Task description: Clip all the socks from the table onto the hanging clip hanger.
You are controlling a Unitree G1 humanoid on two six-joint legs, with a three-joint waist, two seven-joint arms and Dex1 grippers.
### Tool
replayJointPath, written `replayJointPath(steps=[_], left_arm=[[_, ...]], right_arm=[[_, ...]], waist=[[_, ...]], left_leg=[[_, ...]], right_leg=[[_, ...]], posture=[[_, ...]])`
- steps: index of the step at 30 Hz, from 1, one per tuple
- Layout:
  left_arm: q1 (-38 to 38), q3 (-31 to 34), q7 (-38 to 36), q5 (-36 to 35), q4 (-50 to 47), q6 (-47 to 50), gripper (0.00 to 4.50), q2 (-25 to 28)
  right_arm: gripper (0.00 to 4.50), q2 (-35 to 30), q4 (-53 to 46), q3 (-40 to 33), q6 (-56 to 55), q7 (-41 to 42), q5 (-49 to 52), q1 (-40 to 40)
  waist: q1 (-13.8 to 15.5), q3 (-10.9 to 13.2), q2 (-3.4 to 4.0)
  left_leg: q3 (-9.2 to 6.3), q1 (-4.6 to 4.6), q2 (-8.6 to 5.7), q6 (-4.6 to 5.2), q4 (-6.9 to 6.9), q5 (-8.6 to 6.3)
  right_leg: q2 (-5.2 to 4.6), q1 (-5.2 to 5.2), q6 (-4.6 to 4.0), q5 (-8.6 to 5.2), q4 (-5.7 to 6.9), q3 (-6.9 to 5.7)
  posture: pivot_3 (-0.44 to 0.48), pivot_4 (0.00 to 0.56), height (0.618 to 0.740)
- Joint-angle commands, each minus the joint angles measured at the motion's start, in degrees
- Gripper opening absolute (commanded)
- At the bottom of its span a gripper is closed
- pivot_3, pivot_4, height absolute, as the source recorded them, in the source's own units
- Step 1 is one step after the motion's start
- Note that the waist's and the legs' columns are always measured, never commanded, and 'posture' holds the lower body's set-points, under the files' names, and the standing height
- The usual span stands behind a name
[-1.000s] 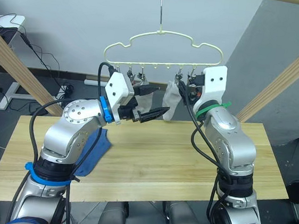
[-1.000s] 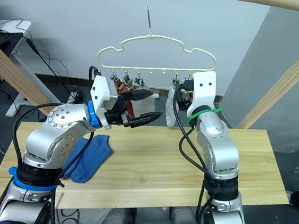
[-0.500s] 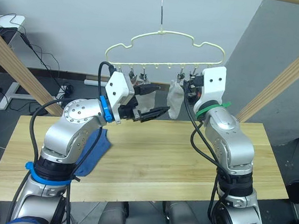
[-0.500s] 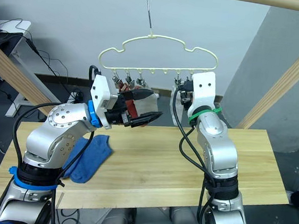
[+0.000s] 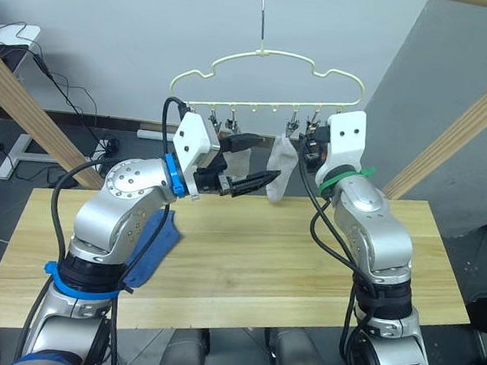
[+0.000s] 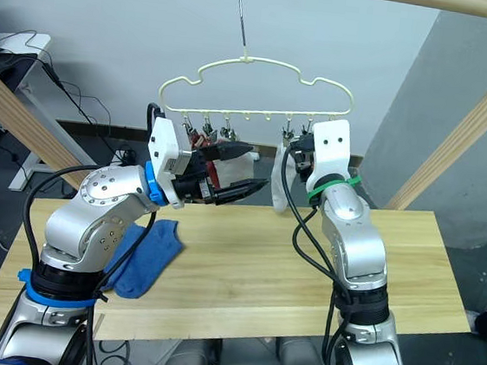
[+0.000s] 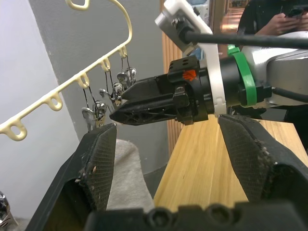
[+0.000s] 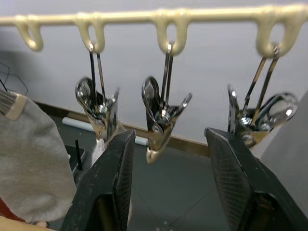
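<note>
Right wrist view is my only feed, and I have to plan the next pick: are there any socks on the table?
Observer: Yes. Two blue socks lie on the table, on its left side, partly under the left arm.
Operator: Is the left gripper carrying anything?
Observer: No. The left gripper is open and empty, raised in front of the clip hanger.
Operator: Where is it relative to the grey sock I can see?
Observer: It sits just to the left of that hanging grey sock, with your right gripper on the sock's other side.
</note>
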Motion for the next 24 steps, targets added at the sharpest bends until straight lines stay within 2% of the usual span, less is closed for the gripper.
replayJointPath(steps=[1,24], left_arm=[[-0.97,0.9,0.0,-0.4,-0.54,-0.51,3.71,0.05],[-1.14,1.08,0.35,-0.45,-0.42,-0.65,3.71,-0.03]], right_arm=[[2.41,-0.16,-0.01,-0.34,-2.68,-0.23,-0.8,-1.66],[2.41,0.98,5.96,1.15,-7.84,1.85,-1.3,-5.42]], waist=[[0.0,0.0,0.0],[-0.01,0.0,0.0]], left_leg=[[0.0,0.0,0.0,0.0,0.0,0.0],[-0.01,0.0,0.0,0.0,0.01,0.0]], right_leg=[[0.0,0.0,0.0,0.0,0.0,0.0],[0.0,0.0,0.0,0.0,0.0,-0.01]], posture=[[-0.203,0.249,0.74],[-0.199,0.24,0.74]])
